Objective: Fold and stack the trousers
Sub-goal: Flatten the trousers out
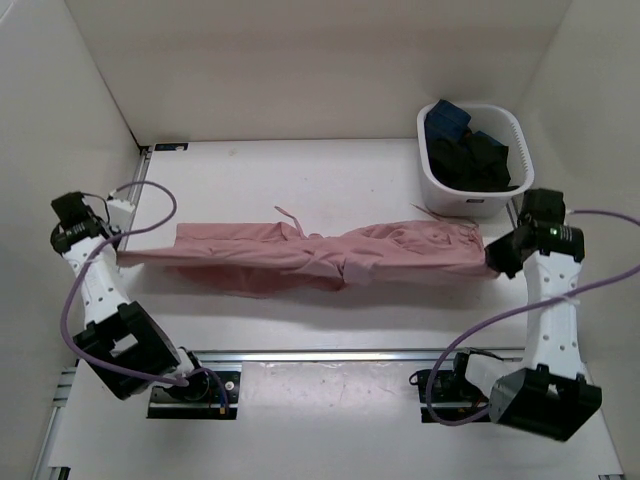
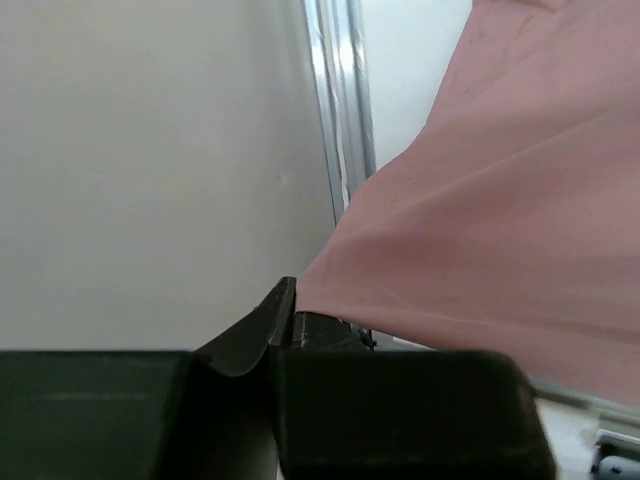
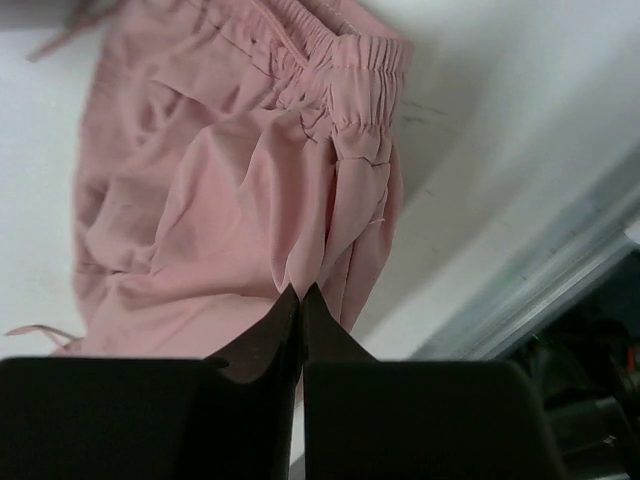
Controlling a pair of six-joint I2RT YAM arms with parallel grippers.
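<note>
Pink trousers (image 1: 320, 256) hang stretched left to right above the white table, sagging in the middle. My left gripper (image 1: 122, 252) is shut on the leg end at the left; in the left wrist view its tips (image 2: 290, 310) pinch a corner of the pink cloth (image 2: 500, 220). My right gripper (image 1: 492, 256) is shut on the waistband end at the right; in the right wrist view its tips (image 3: 301, 292) pinch a fold of the cloth below the elastic waistband (image 3: 350, 60). A drawstring (image 1: 285, 212) trails on the table.
A white basket (image 1: 432, 172) holding dark folded clothes (image 1: 470, 150) stands at the back right, just behind my right gripper. White walls enclose the table on the left, back and right. A metal rail (image 1: 330, 354) runs along the near edge.
</note>
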